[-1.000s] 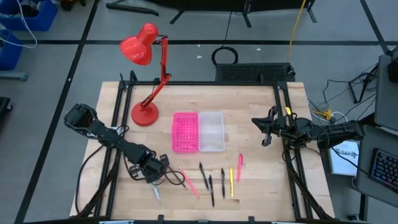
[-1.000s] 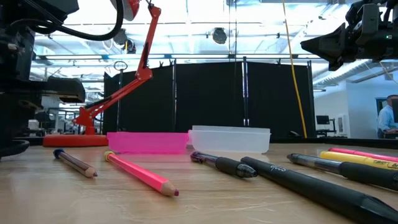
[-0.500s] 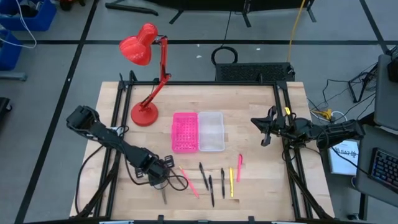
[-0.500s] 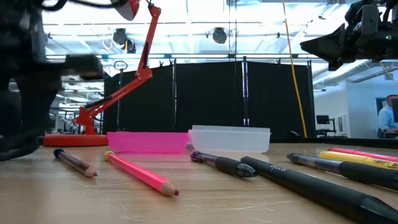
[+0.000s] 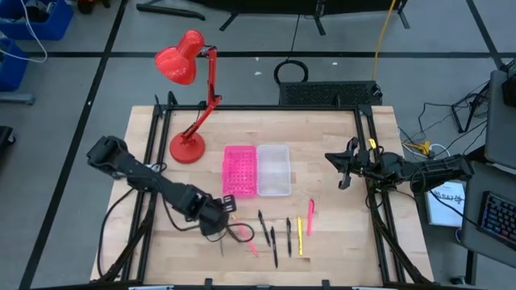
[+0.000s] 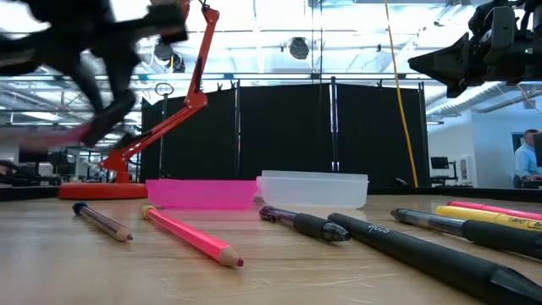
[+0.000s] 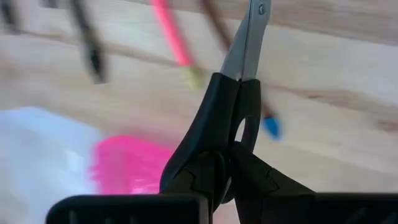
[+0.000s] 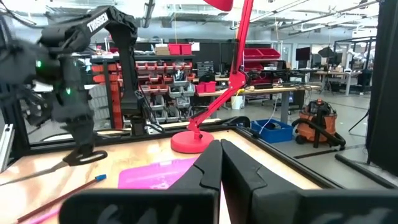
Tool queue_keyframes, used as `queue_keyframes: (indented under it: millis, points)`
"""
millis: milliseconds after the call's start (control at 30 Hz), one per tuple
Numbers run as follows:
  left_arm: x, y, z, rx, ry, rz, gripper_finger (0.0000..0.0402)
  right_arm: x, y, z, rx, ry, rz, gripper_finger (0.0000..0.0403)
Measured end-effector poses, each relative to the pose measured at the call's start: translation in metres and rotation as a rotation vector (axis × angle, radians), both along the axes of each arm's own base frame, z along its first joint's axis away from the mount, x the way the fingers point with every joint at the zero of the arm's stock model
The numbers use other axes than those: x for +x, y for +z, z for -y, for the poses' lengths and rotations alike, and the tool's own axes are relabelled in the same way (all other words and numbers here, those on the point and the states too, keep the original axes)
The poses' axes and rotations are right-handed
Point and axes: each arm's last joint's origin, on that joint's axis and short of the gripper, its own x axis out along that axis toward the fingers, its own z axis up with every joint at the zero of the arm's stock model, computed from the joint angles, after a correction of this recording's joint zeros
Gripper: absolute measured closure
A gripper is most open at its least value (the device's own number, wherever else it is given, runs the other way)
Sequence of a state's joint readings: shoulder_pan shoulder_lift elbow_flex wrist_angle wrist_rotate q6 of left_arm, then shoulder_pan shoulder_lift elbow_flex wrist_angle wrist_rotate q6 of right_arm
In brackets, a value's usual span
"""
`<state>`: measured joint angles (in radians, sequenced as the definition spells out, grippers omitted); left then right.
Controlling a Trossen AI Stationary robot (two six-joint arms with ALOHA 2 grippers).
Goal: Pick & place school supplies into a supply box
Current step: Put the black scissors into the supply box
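Note:
The black-handled scissors are in my left gripper, which is shut on them above the table's near left part, just near of the pink tray. Their silver blades point away from the wrist. The clear supply box sits right beside the pink tray, bottom flat on the table. Several pens and pencils lie flat on the wood near of the box. My right gripper is shut and empty, held high at the table's right side. My left gripper holds the scissors by their black handles, pinched between the two fingers. The closed blades run straight on past the fingertips. In the right wrist view the scissors hang below the gripper, clear of the table.
A red desk lamp stands on the far left of the table, its base left of the pink tray. Black frame rails run along the table's left and right sides. A black pen lies nearest the low camera.
My left gripper has risen from the table with the scissors and carried them toward the table's right and far edge, nearer the pink tray. It stays shut on them. The pens, the trays and my right arm have kept still.

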<state>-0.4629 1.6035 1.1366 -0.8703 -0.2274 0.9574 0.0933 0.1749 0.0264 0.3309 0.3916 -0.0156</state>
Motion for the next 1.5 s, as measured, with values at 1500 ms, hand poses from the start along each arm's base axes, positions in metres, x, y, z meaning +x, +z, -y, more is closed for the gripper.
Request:
queue_keyframes:
  millis: [1500]
  points:
    - [0.172,-0.021,-0.218,0.001,-0.175,0.177,0.0370,0.002,0.006,0.000,-0.048,-0.013,0.048,0.0403]
